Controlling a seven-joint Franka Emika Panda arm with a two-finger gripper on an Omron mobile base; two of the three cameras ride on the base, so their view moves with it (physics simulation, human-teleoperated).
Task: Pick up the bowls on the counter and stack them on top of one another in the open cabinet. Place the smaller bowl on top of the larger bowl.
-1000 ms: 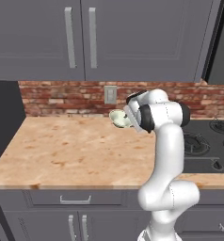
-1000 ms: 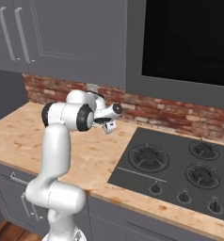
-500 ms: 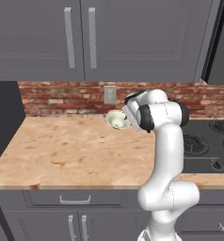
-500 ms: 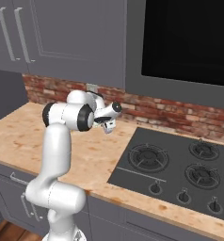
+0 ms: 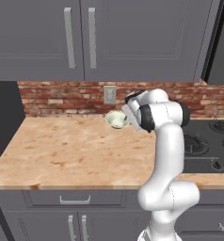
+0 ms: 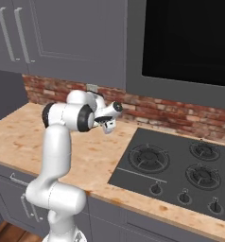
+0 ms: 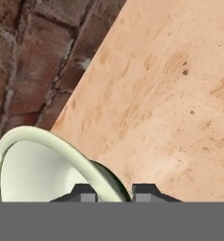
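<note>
The smaller bowl [image 5: 116, 119], pale greenish-white, sits at the back of the counter [image 5: 71, 150] close to the brick wall. My gripper [image 5: 125, 119] reaches it from the right, and my gripper [image 6: 107, 126] also appears beside the arm's elbow in the right base view. In the hand view the bowl [image 7: 38, 174] lies at the lower left, cream inside up, and its near rim runs between the two fingertips of my gripper [image 7: 114, 190], which is shut on that rim. The larger bowl and the open cabinet's shelf are out of view.
A black cooktop [image 6: 180, 165] is set into the counter to the right of the arm. The red brick backsplash [image 5: 62, 96] with a wall outlet [image 5: 109, 94] stands right behind the bowl. Grey twin-door cabinets [image 5: 81, 37] hang overhead. A tall dark unit [image 5: 4, 122] bounds the counter's left end.
The fingers have closed onto the bowl's rim. Bowl and arm have stayed in about the same place.
</note>
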